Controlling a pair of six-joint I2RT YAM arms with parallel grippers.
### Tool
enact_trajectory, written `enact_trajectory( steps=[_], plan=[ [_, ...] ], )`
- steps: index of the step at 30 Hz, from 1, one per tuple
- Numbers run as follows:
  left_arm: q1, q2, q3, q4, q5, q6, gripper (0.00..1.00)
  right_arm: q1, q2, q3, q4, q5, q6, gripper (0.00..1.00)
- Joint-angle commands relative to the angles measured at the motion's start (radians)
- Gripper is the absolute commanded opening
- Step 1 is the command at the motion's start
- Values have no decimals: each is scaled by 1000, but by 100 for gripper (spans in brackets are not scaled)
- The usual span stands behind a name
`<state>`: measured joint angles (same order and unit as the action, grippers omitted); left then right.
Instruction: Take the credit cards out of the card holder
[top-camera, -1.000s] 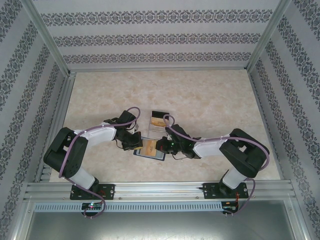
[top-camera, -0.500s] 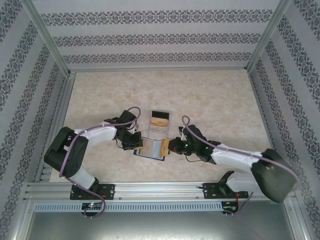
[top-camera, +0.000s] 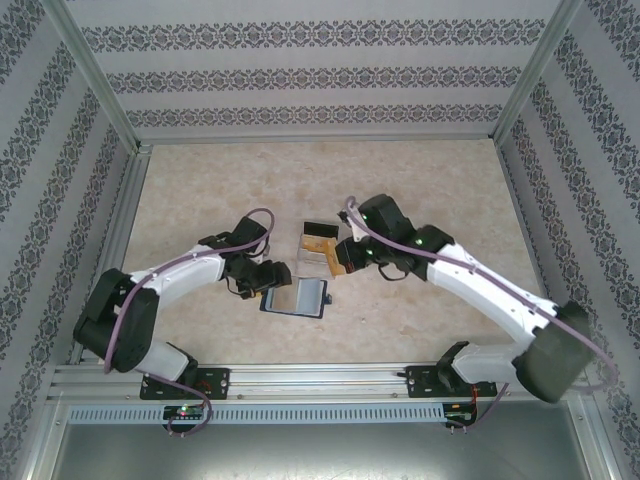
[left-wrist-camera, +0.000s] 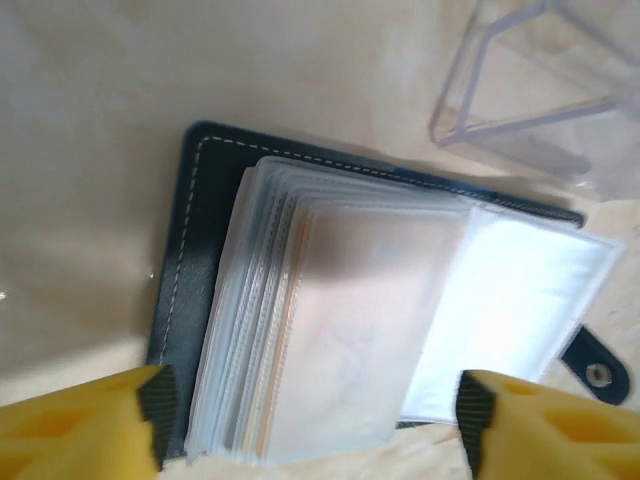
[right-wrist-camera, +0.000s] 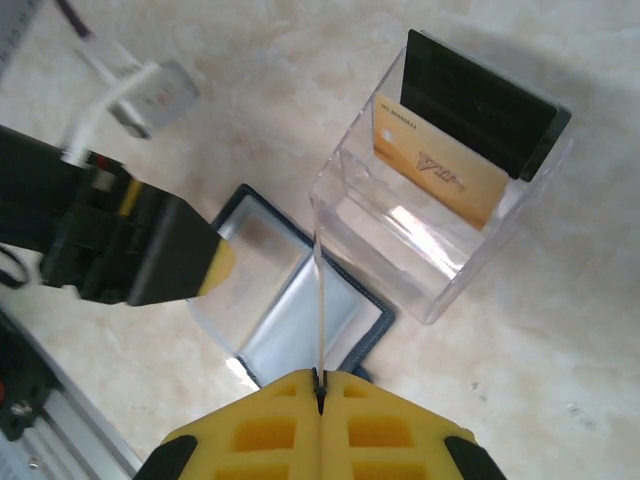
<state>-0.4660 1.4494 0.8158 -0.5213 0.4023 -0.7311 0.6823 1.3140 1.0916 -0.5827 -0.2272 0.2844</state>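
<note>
One pale marbled counter (top-camera: 430, 190) carries everything I am working with. Both arms bend in over its middle: my left arm (top-camera: 190, 270) comes from the near left and my right arm (top-camera: 480, 285) sweeps in from the near right.

Between the two wrists stands the clear stand (top-camera: 318, 264), upright. The holder (top-camera: 297, 297) lies on the counter just in front of it, on the near side, spread open with its navy cover (left-wrist-camera: 185, 250) down. From my left wrist I see its stack of clear sleeves (left-wrist-camera: 350, 340) fanned upward, and they look mostly see-through. I cannot tell whether a card sits deeper in the stack.

The left jaws are released. Their yellow fingertips (left-wrist-camera: 90, 425) stand wide apart, one on either side of the sleeves near the holder's edge, and they grip nothing.

The right jaws are clenched on the held card (top-camera: 338, 256). From that wrist it shows as a thin line, edge-on. It sits up off the counter beside the stand's right side, and I cannot tell whether it touches the stand wall.

Inside the stand a black card (right-wrist-camera: 480, 105) leans at the back, and a gold card (right-wrist-camera: 435, 170) stands just in front of it.

Smallest of all, the holder's snap tab (left-wrist-camera: 597, 368) sticks out at one side.
</note>
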Motion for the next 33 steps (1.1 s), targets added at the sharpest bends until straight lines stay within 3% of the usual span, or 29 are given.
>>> enact_trajectory(
  steps=[1,3,7,13,33],
  plan=[
    [21,-86,32,-88,-81,-20,93,-14,121,154,-192,55,-263,0],
    [30,-127,35,-113,-105,-32,100,-13,209,264,-257,72,-331,0],
    [53,-212,22,-154,-147,-46,100,-6,382,475,-378,116,-453,0],
    [80,-299,-17,-182,-158,-59,99,50,538,628,-457,263,-606,0],
    [100,-344,-46,-201,-151,-64,100,114,697,686,-404,387,-769,0]
  ],
)
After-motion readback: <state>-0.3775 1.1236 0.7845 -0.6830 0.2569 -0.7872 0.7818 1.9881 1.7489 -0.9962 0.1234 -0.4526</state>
